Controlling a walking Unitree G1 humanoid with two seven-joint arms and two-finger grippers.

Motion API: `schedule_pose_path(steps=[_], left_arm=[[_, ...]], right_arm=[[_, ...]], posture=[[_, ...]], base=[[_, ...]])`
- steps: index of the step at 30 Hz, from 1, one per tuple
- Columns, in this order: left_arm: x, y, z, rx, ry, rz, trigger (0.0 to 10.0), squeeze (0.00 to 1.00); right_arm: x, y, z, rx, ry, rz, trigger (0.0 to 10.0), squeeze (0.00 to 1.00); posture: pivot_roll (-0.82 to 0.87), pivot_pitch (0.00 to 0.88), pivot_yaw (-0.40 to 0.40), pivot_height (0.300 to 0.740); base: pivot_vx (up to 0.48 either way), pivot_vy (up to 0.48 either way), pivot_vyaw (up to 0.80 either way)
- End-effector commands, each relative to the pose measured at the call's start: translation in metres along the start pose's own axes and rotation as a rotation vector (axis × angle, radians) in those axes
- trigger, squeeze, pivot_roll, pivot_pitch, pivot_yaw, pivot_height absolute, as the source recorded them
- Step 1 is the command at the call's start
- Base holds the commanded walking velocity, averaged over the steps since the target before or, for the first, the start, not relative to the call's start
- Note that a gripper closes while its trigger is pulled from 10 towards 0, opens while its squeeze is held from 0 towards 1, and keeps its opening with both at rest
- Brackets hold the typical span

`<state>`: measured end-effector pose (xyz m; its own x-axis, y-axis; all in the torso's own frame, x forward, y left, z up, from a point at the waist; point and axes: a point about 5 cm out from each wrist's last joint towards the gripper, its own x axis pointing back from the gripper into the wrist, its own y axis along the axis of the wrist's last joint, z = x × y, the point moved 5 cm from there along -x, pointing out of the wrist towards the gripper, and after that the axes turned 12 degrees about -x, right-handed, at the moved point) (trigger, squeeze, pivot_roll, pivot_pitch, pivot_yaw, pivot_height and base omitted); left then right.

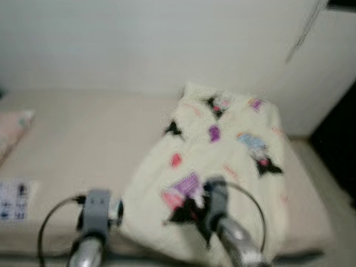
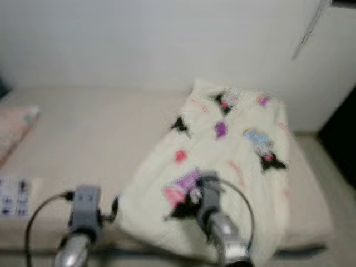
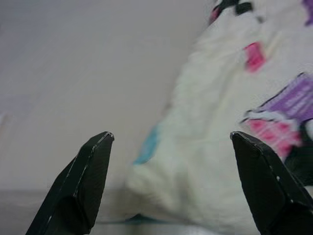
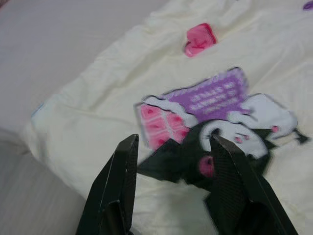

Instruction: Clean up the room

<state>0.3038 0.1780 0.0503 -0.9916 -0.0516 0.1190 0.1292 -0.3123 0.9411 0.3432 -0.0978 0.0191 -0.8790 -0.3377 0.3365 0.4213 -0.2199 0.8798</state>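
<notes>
A soft cream blanket [image 1: 222, 167] lies spread on the right part of the bed [image 1: 94, 150]. It has cartoon pictures on it: little black figures, purple and pink patches, and a light blue one. It lies mostly flat, with some puffy folds. Its far end reaches up close to the wall. Its near edge hangs a bit over the front of the bed. The near left corner is bunched and rounded, with a bit of blue showing.
</notes>
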Motion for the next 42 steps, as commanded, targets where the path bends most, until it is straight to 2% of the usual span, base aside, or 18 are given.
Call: schedule_pose_path(steps=[1, 18, 20, 24, 37, 42], left_arm=[[0.0042, -0.0077, -0.004, 0.001, -0.012, 0.03, 10.0, 0.0], [0.0009, -0.0063, -0.0012, -0.002, -0.015, 0.032, 10.0, 0.0], [-0.0003, -0.0101, -0.0029, 0.008, -0.033, 0.066, 10.0, 0.0], [-0.0013, -0.0103, -0.0039, 0.0, -0.043, 0.071, 10.0, 0.0], [-0.0043, -0.0092, -0.005, 0.007, -0.065, 0.074, 10.0, 0.0], [-0.004, -0.0053, -0.005, -0.027, -0.061, 0.041, 10.0, 0.0]], right_arm=[[0.0048, -0.0079, -0.01, -0.021, -0.028, 0.021, 10.0, 0.0], [0.005, -0.0076, -0.0098, -0.036, -0.029, 0.018, 10.0, 0.0], [0.0052, -0.0078, -0.0102, -0.039, -0.03, 0.016, 10.0, 0.0], [0.0053, -0.0078, -0.0101, -0.04, -0.03, 0.015, 10.0, 0.0], [0.0056, -0.0076, -0.0109, -0.042, -0.034, 0.011, 10.0, 0.0], [0.0056, -0.007, -0.0107, -0.037, -0.034, 0.008, 10.0, 0.0]], posture=[[-0.06, 0.131, -0.062, 0.74], [-0.05, 0.13, -0.054, 0.74], [-0.05, 0.126, -0.051, 0.74], [-0.05, 0.126, -0.051, 0.74], [-0.05, 0.115, -0.045, 0.74], [-0.05, 0.113, -0.046, 0.74]], base=[[0.0, -0.394, 0.0], [0.0, -0.391, 0.0], [0.0, 0.0, 0.0], [0.0, 0.0, 0.0], [0.0, 0.474, 0.0], [0.0, 0.0, 0.0]])
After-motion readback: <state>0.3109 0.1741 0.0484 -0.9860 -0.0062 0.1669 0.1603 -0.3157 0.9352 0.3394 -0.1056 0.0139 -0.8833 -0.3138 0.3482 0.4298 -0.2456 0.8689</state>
